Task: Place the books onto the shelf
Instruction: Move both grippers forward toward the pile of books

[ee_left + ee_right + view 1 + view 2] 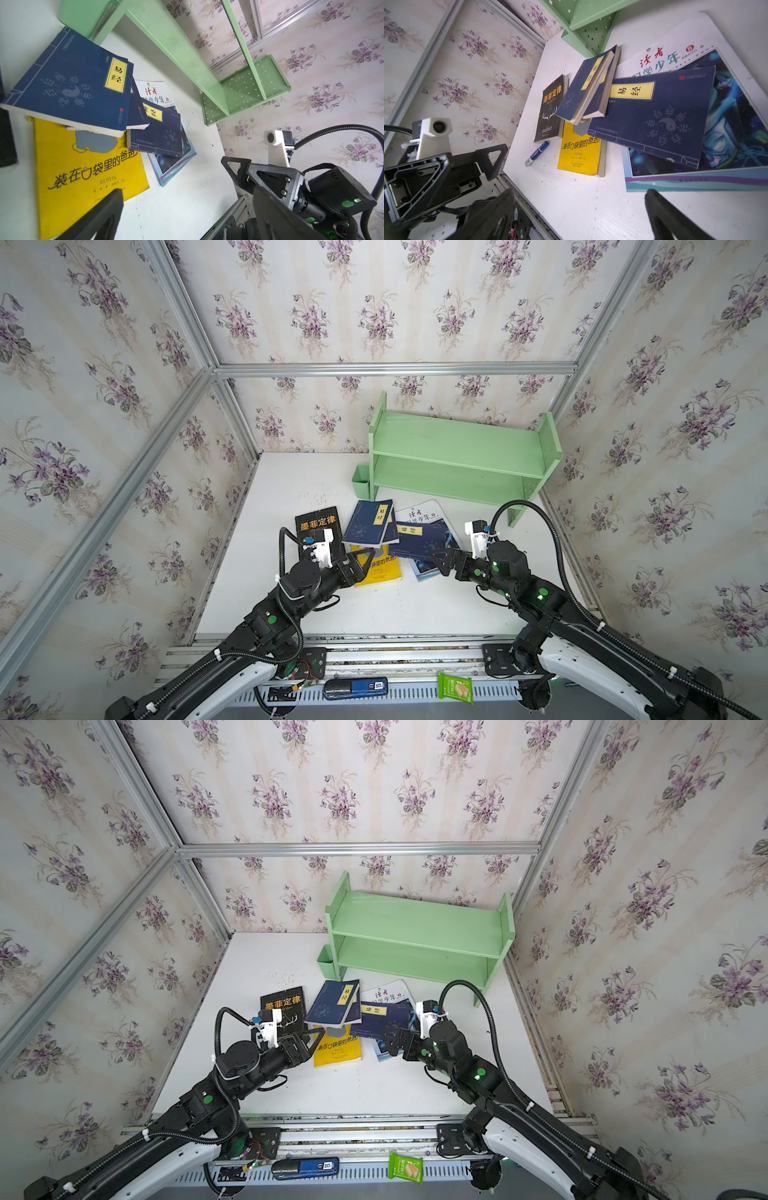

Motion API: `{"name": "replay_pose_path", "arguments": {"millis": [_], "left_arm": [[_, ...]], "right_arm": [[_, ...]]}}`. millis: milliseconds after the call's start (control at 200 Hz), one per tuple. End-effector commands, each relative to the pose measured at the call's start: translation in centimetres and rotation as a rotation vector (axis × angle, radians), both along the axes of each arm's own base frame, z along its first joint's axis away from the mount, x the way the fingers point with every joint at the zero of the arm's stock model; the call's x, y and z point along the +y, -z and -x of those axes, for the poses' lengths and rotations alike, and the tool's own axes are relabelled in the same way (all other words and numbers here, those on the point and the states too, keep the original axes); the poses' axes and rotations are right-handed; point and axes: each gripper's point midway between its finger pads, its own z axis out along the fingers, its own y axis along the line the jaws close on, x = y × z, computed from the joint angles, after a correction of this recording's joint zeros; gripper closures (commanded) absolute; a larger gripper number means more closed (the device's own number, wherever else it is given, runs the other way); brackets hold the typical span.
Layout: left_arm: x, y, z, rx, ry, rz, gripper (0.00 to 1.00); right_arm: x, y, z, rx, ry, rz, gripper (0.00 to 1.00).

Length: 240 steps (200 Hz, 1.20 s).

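The pale green shelf (457,448) stands at the back right, both tiers bare. In front of it the books lie in a loose pile on the white table. A black antler book (318,524) is at the left. Two stacked navy books (370,522) rest partly on a yellow book (380,570). Another navy book (417,539) lies on a large white-blue one (428,510). My left gripper (363,562) hovers open over the yellow book's near left edge (83,166). Opposite it, my right gripper (436,562) is open at the white-blue book's near corner (695,180). Neither holds anything.
A small green cup (360,481) is fixed to the shelf's left end. A blue marker pen (537,153) lies by the black book. On the front rail sit a green snack packet (456,688) and a blue-black device (355,688). Wallpapered walls enclose the table.
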Motion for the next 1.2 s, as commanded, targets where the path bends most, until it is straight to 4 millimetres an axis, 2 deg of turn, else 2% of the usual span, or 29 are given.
{"name": "replay_pose_path", "arguments": {"millis": [0, 50, 105, 220, 300, 510, 645, 790, 990, 1194], "left_arm": [[0.7, -1.2, -0.3, -0.043, -0.073, -0.028, 0.01], [0.5, -1.6, -0.2, -0.052, -0.065, -0.029, 0.01], [0.5, -0.9, -0.3, -0.022, -0.078, -0.026, 0.01], [1.0, 0.7, 0.0, 0.042, -0.098, -0.007, 0.01], [1.3, 0.6, 0.3, 0.028, -0.097, 0.009, 0.01], [4.5, 1.3, -0.1, -0.001, -0.238, 0.039, 0.0], [4.4, 1.5, 0.1, -0.037, -0.206, -0.021, 0.01], [4.0, 1.4, 0.7, -0.016, -0.13, -0.197, 0.01], [3.7, -0.3, 0.8, -0.052, -0.074, -0.332, 0.01], [4.6, -4.4, -0.6, -0.143, -0.1, -0.501, 0.01]], "right_arm": [[0.3, -1.9, 0.0, -0.089, 0.009, 0.018, 0.0], [1.1, -2.3, 0.3, -0.112, -0.026, -0.02, 0.0], [1.4, -2.4, 0.5, -0.112, -0.045, -0.046, 0.0], [-1.0, 0.1, 0.6, 0.004, 0.08, 0.007, 0.0], [-1.3, -0.2, 0.6, -0.041, 0.088, -0.034, 0.0], [-2.9, -0.3, -0.6, -0.077, 0.206, -0.047, 0.0], [-2.2, 0.9, -1.0, -0.058, 0.198, -0.025, 0.0], [-1.1, 2.4, -1.0, 0.004, 0.14, 0.057, 0.0], [-0.6, 2.1, -2.0, 0.005, 0.159, 0.092, 0.0], [0.4, 1.8, -3.0, 0.017, 0.152, 0.126, 0.0]]}}
